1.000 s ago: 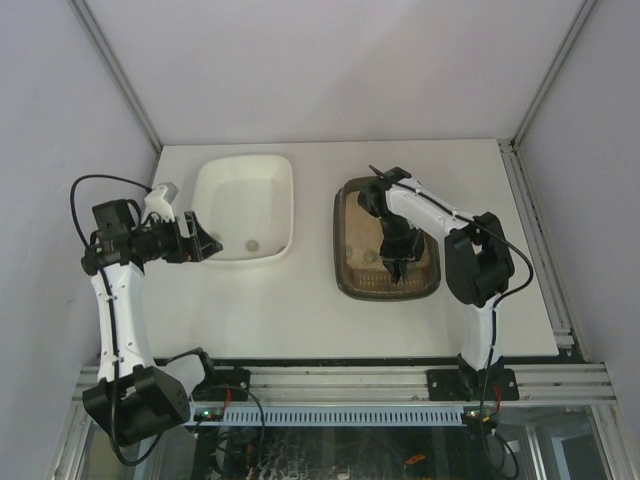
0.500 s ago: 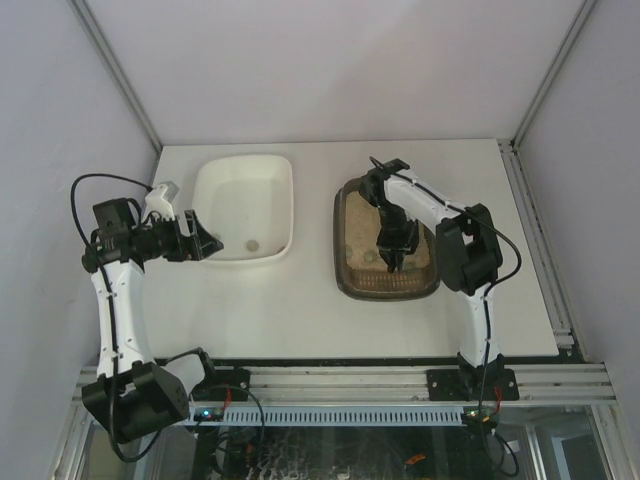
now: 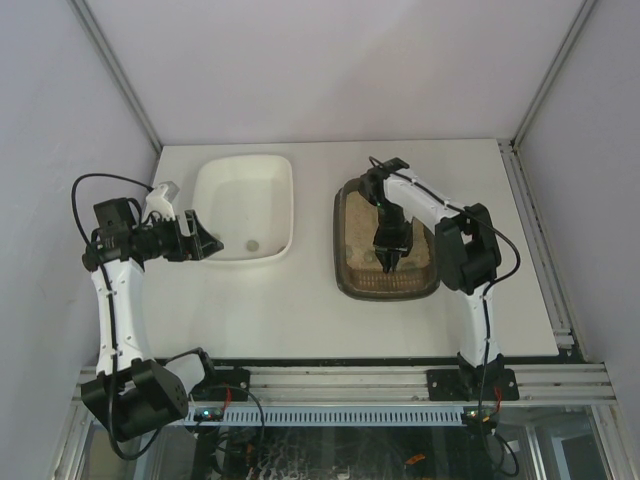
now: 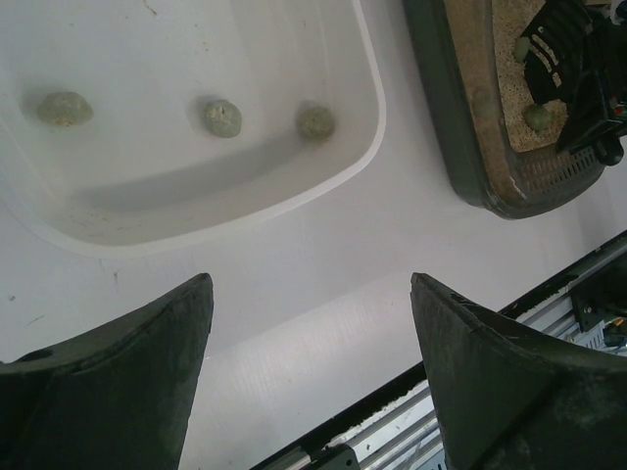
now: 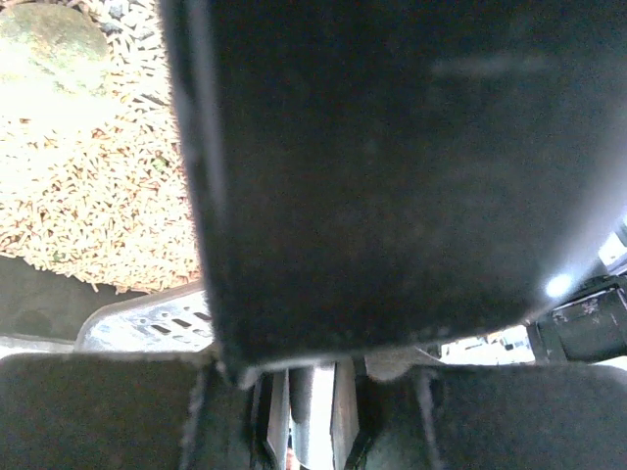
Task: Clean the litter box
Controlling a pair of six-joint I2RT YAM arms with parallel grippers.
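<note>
The litter box (image 3: 345, 240) is a dark brown tray of beige litter at the right of the table. My right gripper (image 3: 389, 260) reaches down into its near end. It is shut on the handle of a black slotted scoop (image 5: 137, 318), whose blade is away from the near wall (image 4: 549, 171). Greenish clumps (image 4: 536, 116) lie in the litter, one close to the scoop (image 5: 49, 44). My left gripper (image 3: 205, 243) hovers open and empty (image 4: 309, 284) at the near left corner of the white tub (image 3: 290, 200). The tub holds three clumps (image 4: 222, 117).
The tub and the litter box stand side by side with bare table (image 3: 312, 290) between them. The metal rail (image 3: 350, 380) runs along the table's near edge, and the enclosure's walls stand close on both sides.
The right arm has drawn in, and its gripper has shifted slightly left and back in the litter box. The left arm has not moved.
</note>
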